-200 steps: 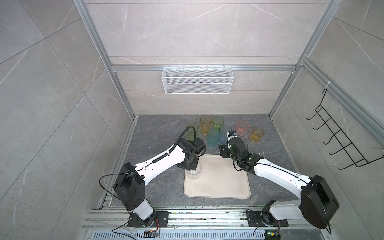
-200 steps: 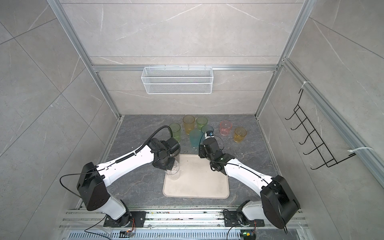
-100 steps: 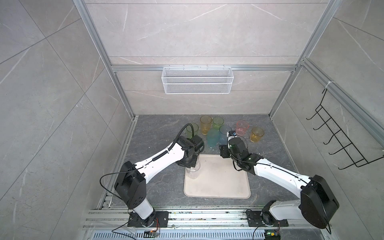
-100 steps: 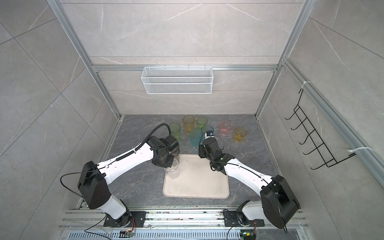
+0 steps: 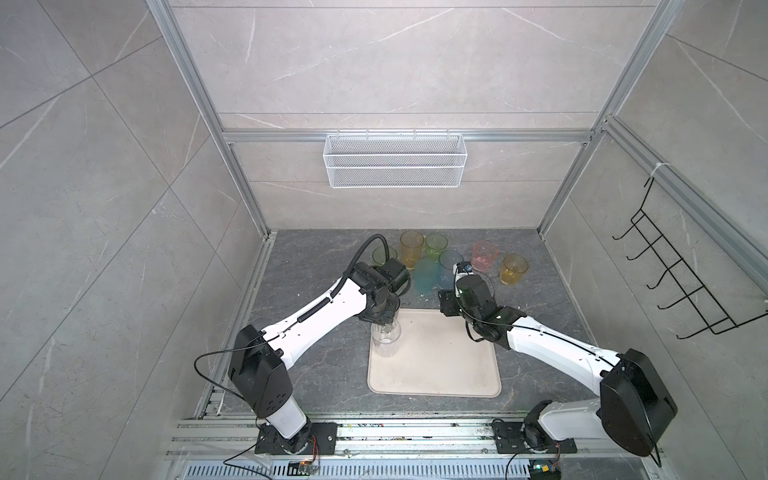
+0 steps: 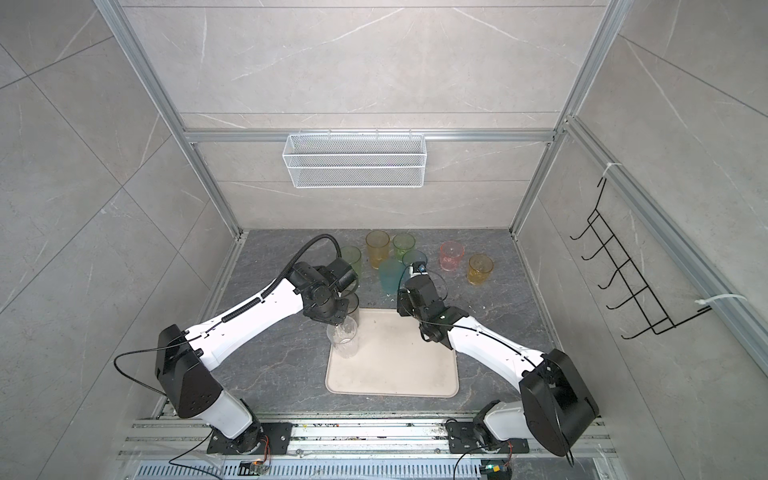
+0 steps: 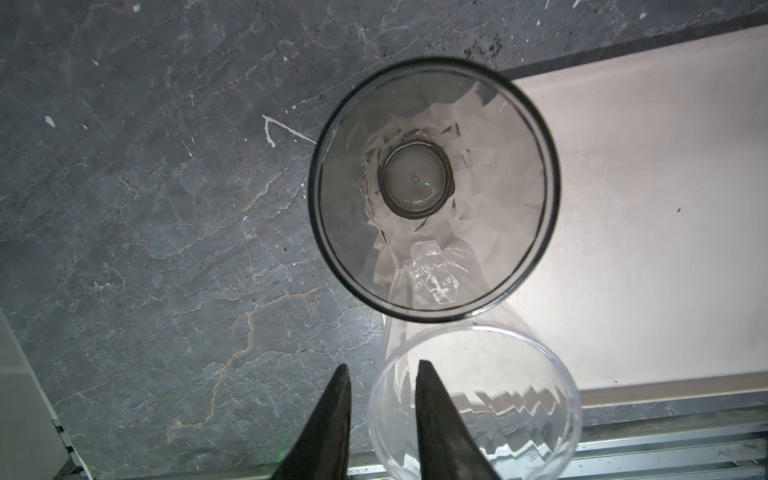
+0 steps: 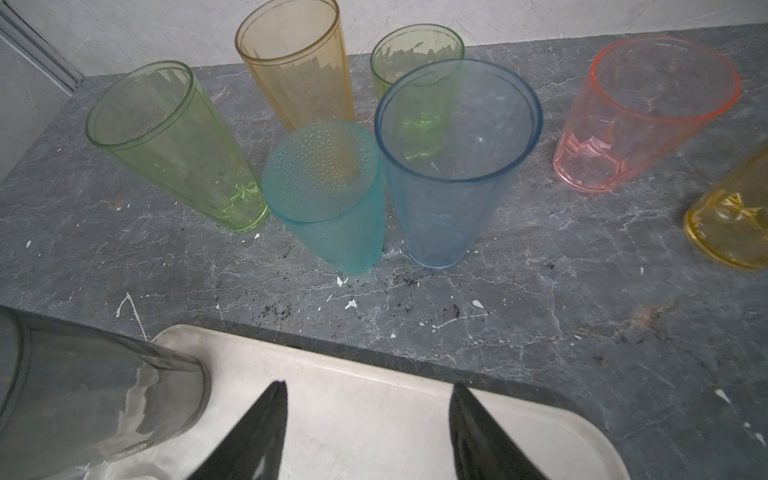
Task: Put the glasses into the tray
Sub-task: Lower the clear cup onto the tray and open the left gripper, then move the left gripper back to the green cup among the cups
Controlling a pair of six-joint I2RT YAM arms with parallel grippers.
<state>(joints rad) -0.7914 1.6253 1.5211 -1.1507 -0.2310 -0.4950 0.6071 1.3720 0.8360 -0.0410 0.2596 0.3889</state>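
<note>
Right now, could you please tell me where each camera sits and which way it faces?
Top views: high at the front, looking down on the tray; left arm and right arm show whole.
Left wrist: on the left arm, looking down into the smoky glass; open left gripper shows at the rim of the clear glass.
Right wrist: on the right arm, facing the back wall past the blue glass; open right gripper shows.
Shared: both wrist views show the smoky glass and tray.
</note>
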